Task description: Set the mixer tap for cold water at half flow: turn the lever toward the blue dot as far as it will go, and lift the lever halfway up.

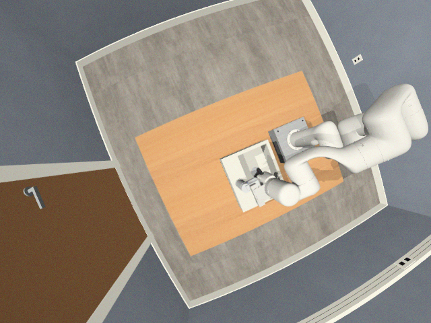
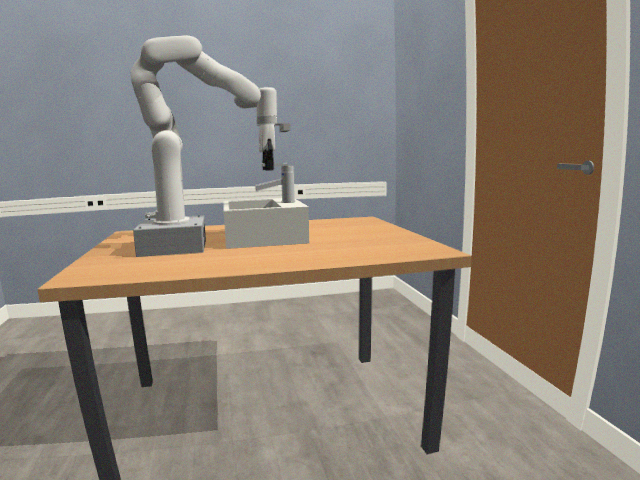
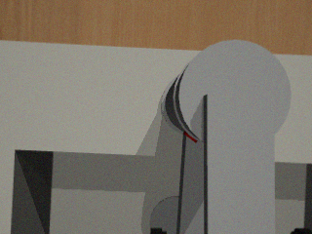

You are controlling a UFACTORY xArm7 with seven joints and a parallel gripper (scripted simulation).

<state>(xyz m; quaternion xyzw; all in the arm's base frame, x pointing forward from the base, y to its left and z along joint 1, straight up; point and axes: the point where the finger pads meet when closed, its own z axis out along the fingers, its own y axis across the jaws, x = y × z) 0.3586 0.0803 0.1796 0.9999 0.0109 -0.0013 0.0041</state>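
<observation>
Grey tap (image 2: 287,183) frame centre; we hang gripper (image 2: 267,164) above lever (image 3: 239,146), fingers parted, empty, lined up for descent.

- Mixer tap (image 2: 287,183): grey upright cylinder, round cap on top, standing on the white sink block's rim, near the worktop's back edge.
- Lever (image 2: 267,182): thin grey bar projecting sideways from tap, over the basin, sloping down toward its tip.
- Red mark (image 3: 190,136) visible at tap's collar.

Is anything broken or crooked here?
Nothing stands out. The tap stands upright on the sink box, and the open gripper hangs just above the lever, touching nothing.
</observation>
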